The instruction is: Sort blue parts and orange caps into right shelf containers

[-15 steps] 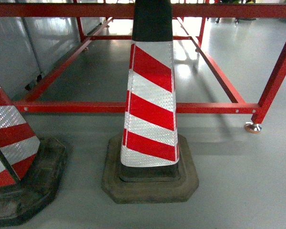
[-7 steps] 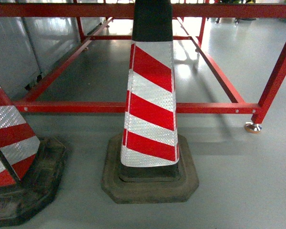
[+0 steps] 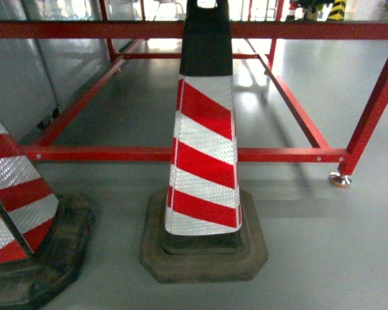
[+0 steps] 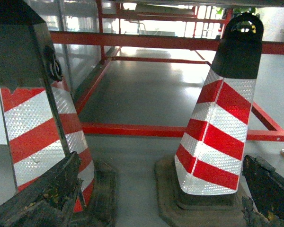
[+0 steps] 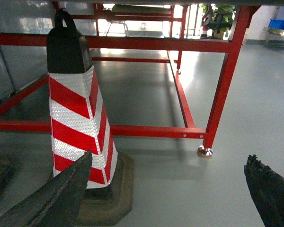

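Cones stood right in front of me. One traffic cone (image 3: 204, 155) with red and white stripes and a black top sat on its dark rubber base (image 3: 204, 255) on the grey floor (image 3: 323, 252). A second cone (image 3: 16, 206) stood just beside it, at my left. Behind them ran a red metal frame (image 3: 271, 155) with a round silver foot (image 3: 340, 179). My left gripper (image 4: 156, 198) was wide open and held nothing. My right gripper (image 5: 165, 194) was wide open and empty too. Far off, at the top right of my right wrist view, I saw a blue crate (image 5: 280, 24).
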Available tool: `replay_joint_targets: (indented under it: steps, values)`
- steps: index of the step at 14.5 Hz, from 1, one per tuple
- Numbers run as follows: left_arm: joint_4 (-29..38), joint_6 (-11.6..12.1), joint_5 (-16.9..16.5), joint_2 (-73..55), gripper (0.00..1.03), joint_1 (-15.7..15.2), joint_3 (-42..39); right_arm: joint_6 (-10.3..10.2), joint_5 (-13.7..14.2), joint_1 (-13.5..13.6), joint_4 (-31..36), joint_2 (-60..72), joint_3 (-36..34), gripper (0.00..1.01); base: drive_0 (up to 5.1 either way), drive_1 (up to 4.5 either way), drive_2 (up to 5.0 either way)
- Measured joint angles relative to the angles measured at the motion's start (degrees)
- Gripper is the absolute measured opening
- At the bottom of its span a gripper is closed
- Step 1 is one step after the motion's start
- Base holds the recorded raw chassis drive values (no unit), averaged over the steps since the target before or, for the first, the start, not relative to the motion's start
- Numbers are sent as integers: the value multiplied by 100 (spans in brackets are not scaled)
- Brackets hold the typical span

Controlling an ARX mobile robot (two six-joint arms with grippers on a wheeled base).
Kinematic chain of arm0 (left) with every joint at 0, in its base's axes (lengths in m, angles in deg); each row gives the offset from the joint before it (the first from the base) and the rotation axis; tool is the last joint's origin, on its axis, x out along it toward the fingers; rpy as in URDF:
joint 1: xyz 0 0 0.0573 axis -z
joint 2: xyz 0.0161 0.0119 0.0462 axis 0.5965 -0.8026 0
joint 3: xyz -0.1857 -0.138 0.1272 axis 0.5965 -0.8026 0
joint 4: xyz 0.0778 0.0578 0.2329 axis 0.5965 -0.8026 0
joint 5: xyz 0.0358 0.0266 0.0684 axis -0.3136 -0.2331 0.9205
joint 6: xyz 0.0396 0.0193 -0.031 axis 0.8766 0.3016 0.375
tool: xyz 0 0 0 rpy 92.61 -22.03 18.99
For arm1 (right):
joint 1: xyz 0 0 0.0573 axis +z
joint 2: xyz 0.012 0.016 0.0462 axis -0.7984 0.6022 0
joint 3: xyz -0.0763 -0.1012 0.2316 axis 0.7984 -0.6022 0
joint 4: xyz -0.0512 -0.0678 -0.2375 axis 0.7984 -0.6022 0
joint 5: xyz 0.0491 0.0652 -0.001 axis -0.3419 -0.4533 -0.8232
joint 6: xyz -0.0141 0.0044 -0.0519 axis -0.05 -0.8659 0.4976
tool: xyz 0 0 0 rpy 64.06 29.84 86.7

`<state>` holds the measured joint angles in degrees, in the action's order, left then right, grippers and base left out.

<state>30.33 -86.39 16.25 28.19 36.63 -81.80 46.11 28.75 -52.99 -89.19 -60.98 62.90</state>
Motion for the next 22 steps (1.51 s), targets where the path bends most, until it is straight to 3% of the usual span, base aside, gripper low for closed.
replay_joint_targets:
  steps: [22]
  values:
    - [31,59,9,0,98,0,0,-44,2,0,63,0,0,98,0,0,0]
